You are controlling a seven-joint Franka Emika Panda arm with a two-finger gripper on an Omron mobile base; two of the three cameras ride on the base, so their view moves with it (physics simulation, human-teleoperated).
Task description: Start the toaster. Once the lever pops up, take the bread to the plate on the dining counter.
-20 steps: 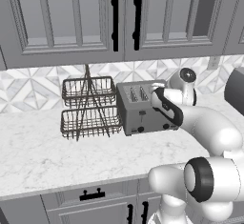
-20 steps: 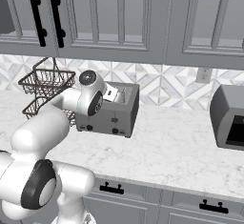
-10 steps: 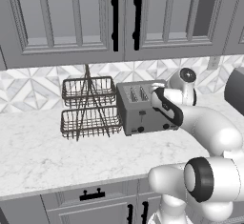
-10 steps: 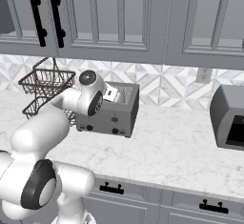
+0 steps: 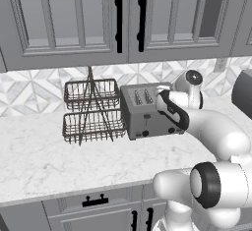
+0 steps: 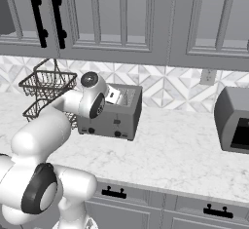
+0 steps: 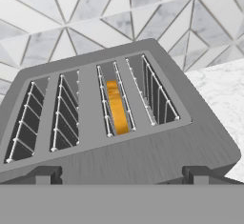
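Bread [image 7: 116, 106] sunk in third toaster [image 7: 119, 151] slot in hand view, hidden in base views, pincer [image 6: 113, 95] apart above toaster, fingertips partly blocked by wrist

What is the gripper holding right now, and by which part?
Nothing. The gripper is open above the toaster; the bread sits in a slot, untouched.

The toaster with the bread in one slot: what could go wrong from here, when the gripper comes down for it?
1. The bread sits low in the third slot from the left of the toaster, between thin wire guides; the fingers may catch on the wires or slot edges.
2. The slice is narrow, so a slightly offset descent could enter the neighbouring empty slot.
3. The wire basket rack stands close to the toaster's left; a wide arm swing could knock it.
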